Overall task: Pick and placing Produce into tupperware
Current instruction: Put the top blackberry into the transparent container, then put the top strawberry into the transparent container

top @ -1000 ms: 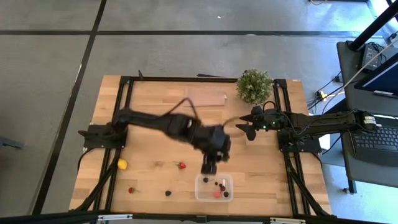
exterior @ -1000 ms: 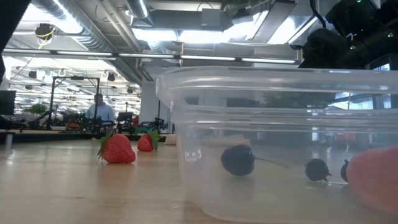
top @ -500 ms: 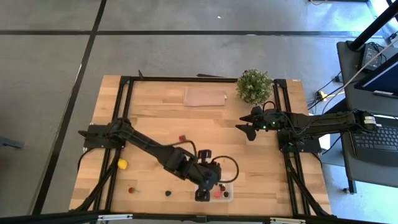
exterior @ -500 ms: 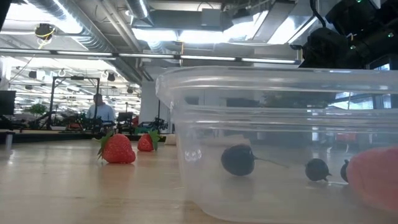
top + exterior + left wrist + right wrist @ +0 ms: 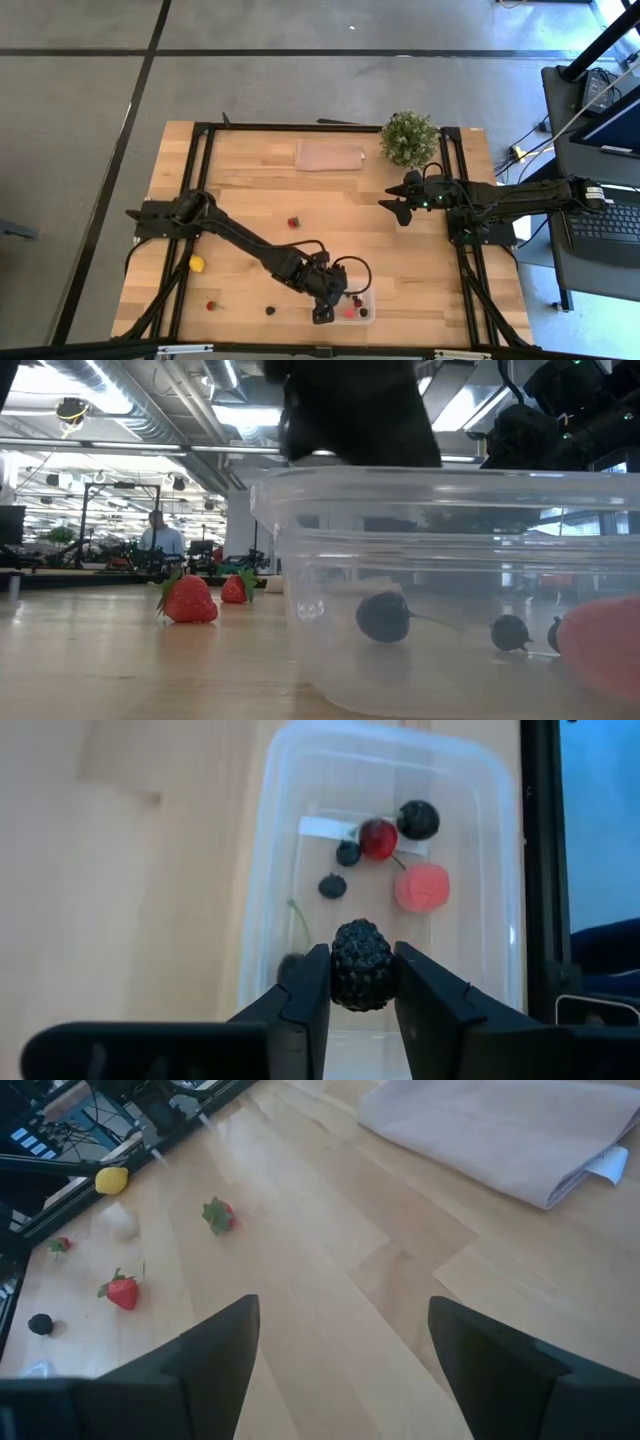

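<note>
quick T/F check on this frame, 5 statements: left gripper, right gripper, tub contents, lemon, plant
1. The left gripper is shut on a blackberry above the tub. True.
2. The tub is empty. False: it already holds several dark berries and red pieces, among them a red cherry.
3. The right gripper is open and holds nothing. True; it waits near the potted plant.
4. The lemon is inside the tub. False: it lies on the table by the left arm's base, well away from the tub.
5. The potted plant has tipped over beside the tub. False: it stands at the table's far edge, near the right arm.
</note>
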Motion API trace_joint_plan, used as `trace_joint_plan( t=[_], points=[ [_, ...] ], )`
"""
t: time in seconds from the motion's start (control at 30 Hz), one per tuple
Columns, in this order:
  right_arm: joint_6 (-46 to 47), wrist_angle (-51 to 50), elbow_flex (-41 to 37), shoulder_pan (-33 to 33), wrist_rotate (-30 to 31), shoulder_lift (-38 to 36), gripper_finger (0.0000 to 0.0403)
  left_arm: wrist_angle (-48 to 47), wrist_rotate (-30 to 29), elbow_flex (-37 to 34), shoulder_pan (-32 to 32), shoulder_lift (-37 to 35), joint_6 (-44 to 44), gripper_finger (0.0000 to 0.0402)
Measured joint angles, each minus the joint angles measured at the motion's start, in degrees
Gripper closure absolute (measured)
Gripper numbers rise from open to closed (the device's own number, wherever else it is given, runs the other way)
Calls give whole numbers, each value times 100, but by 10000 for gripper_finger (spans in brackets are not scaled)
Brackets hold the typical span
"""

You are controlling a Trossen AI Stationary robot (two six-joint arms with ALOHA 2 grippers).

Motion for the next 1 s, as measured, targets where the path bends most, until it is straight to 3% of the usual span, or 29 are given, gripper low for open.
trace_joint_plan(
  t=[0.27, 0.6, 1.0],
  points=[
    [-153, -144, 0, 0, 2, 0, 111, 341, 25, -572, 23, -2, -99, 290],
    [-162, -305, 0, 0, 2, 0, 111, 740, 38, -653, 44, -2, -167, 309],
    [-153, -306, 0, 0, 2, 0, 111, 782, 36, -653, 89, -2, -203, 264]
  ],
)
